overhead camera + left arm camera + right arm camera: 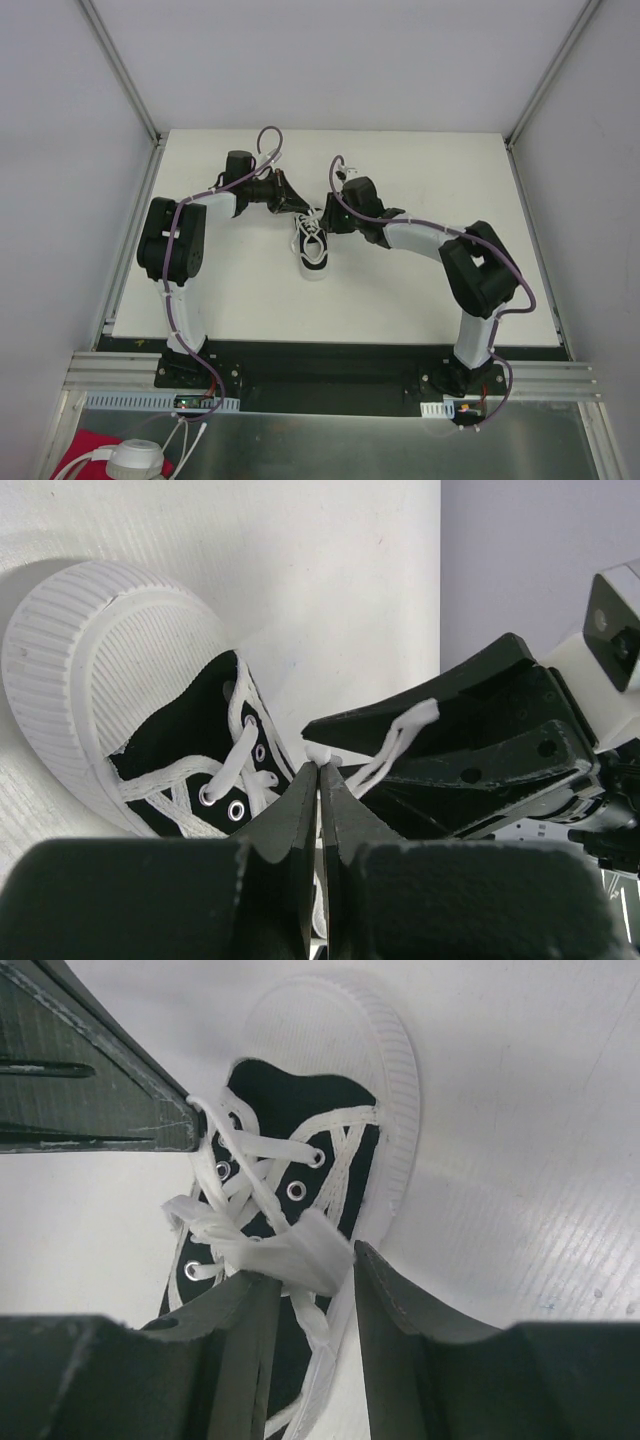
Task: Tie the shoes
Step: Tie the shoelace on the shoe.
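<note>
Laces (255, 1155) pinched on one side: my left gripper (320, 770) clamps one strand, right gripper (305, 1280) still open around a bunched loop, to cinch a knot on sneaker (360, 1175).

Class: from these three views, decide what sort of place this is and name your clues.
Probably a robotics lab test cell: a white tabletop walled by plain panels, two robot arms mounted at its near edge, one small sneaker between them.

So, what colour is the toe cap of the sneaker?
The toe cap is white with fine ribs, clearest in the left wrist view.
</note>
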You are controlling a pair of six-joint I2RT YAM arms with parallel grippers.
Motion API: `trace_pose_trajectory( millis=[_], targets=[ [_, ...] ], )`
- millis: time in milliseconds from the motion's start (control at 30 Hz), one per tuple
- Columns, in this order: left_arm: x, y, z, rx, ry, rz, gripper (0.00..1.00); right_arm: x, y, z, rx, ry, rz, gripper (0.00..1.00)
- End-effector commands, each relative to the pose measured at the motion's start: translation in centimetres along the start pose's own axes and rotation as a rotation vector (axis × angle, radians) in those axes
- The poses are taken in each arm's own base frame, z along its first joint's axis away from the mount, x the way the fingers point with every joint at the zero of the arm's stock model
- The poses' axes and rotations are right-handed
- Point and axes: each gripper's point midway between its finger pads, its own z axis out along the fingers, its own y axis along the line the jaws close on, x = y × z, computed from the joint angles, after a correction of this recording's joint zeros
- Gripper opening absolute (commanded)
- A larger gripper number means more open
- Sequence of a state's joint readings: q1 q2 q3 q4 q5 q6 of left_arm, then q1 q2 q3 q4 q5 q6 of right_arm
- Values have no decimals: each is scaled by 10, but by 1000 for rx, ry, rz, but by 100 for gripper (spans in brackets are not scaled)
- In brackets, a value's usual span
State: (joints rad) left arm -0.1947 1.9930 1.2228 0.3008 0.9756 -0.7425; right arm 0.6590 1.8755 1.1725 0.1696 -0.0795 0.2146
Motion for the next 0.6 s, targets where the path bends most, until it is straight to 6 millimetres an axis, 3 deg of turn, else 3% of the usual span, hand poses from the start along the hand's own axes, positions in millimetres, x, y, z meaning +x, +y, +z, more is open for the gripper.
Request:
trace_pose_trajectory(
  millis=[0,567],
  targets=[
    [-11,-29,-8,47,-30,95,0,-39,22,-26,-56,-113,-40,39],
    [-9,-28,-8,56,-15,91,0,-72,31,-36,-68,-186,-31,46]
  ],
)
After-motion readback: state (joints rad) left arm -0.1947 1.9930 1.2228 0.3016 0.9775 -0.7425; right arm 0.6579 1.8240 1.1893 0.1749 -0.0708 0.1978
